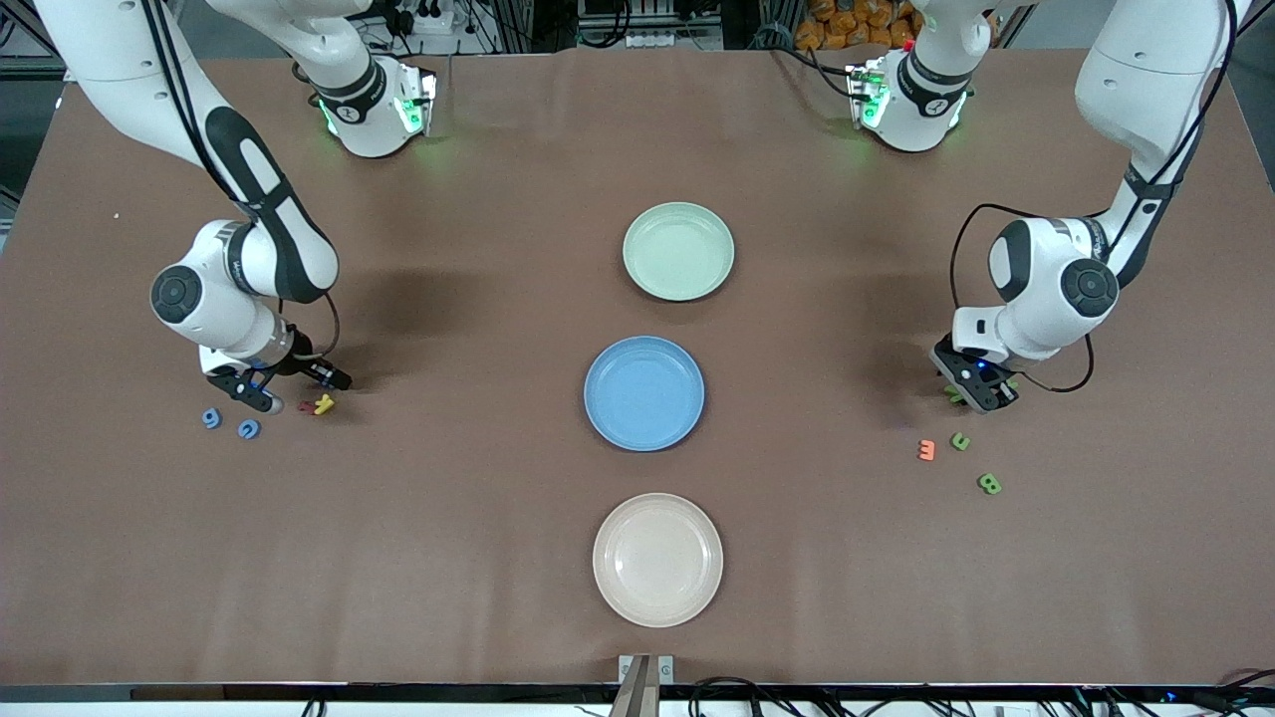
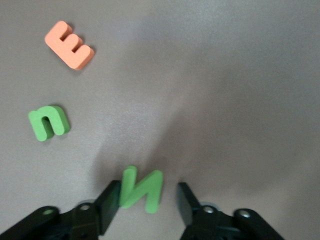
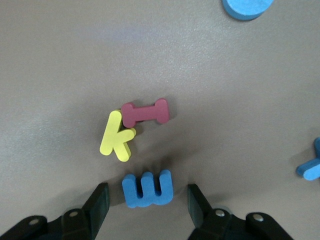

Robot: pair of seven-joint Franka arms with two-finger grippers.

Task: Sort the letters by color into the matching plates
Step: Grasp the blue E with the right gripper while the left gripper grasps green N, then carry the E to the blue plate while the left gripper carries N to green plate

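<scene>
The left gripper [image 2: 147, 207] is down on the bench [image 1: 448, 448] at the left arm's end, jaws partly open around a green N [image 2: 142, 188], one finger [image 2: 107, 205] touching it. The right gripper [image 3: 147, 205] brackets a blue E [image 3: 147, 189] with gaps either side. From the blue plate [image 1: 598, 398], the green plate [image 1: 647, 279] sits at twelve o'clock.

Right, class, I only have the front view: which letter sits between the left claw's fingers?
Observer: A green N, flat on the table, with the left claw open around it.
Operator: And the right claw?
Observer: The right claw is open around a blue E, with a gap on both sides.
Operator: What is the yellow piece beside it?
Observer: A yellow K, touching a dark red I.
</scene>
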